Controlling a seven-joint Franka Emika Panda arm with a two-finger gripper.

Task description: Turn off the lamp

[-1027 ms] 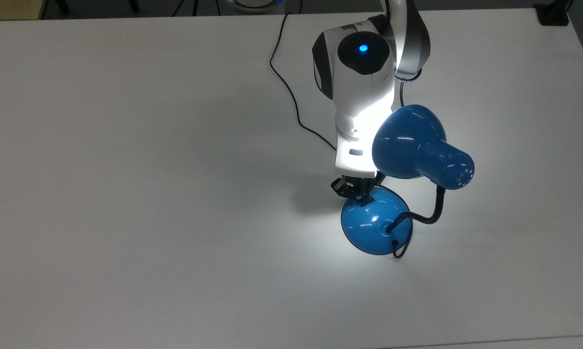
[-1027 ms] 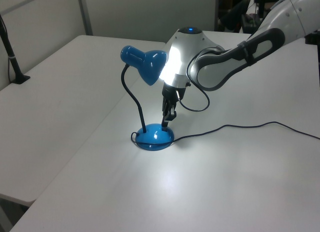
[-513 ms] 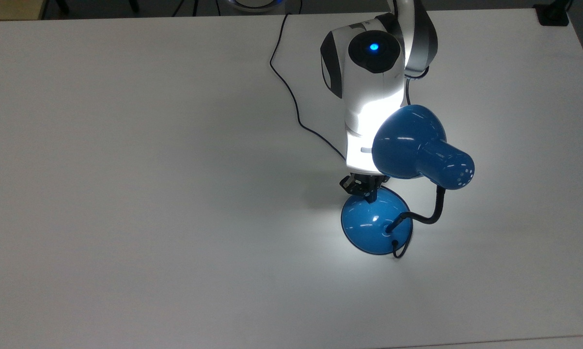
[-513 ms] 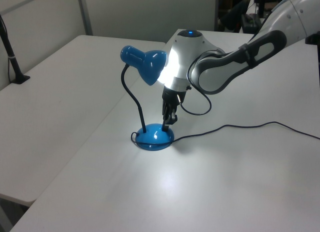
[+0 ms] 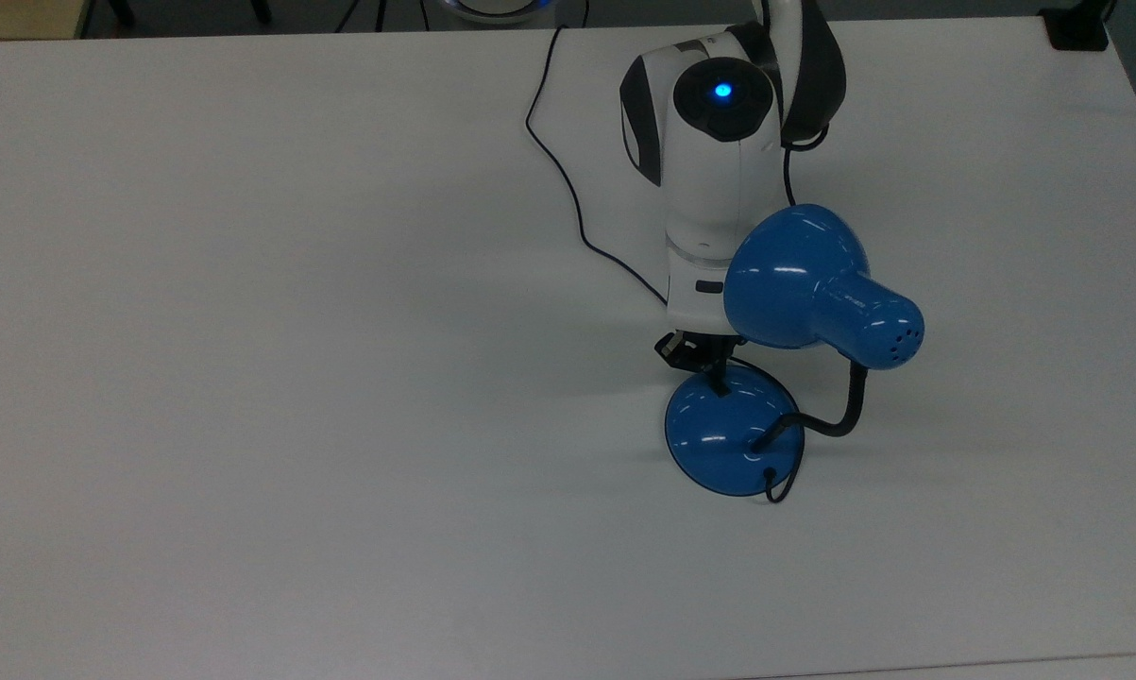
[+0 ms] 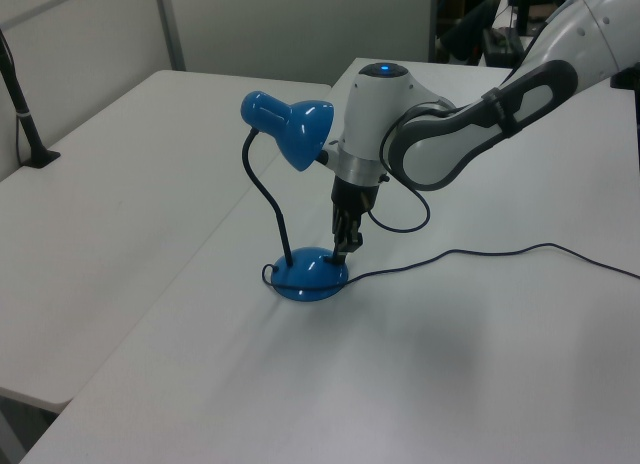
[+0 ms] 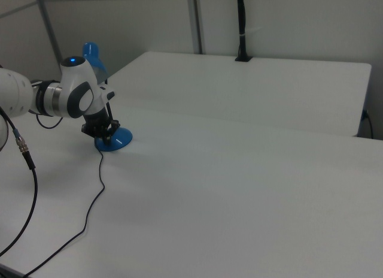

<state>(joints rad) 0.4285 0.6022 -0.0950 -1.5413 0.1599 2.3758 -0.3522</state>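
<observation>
The lamp's glossy blue shade [image 5: 794,279] sits on a black bendy gooseneck [image 5: 841,416] above its round blue base [image 5: 733,444]. No glow comes from the shade, and the table under it is evenly grey. My gripper [image 5: 719,385] points down with its fingers together, tips resting on the base's edge nearest the arm. In the left view the gripper [image 6: 341,254] meets the base [image 6: 310,276] on the left view's right side, below the shade [image 6: 290,124]. The right view has the gripper [image 7: 106,134] over the base [image 7: 116,141]. The switch is hidden under the fingertips.
The lamp's thin black cord [image 5: 568,179] runs from the base under my arm to the table's far edge, and it trails across the table [image 6: 500,254] in the left view. A black clamped post [image 6: 25,124] stands at the left view's left table edge. White tabletop [image 5: 294,378] surrounds the lamp.
The lamp's light has gone out: the bright patch on the table and on my wrist is gone. My gripper shifted slightly and lowered onto the base's edge.
</observation>
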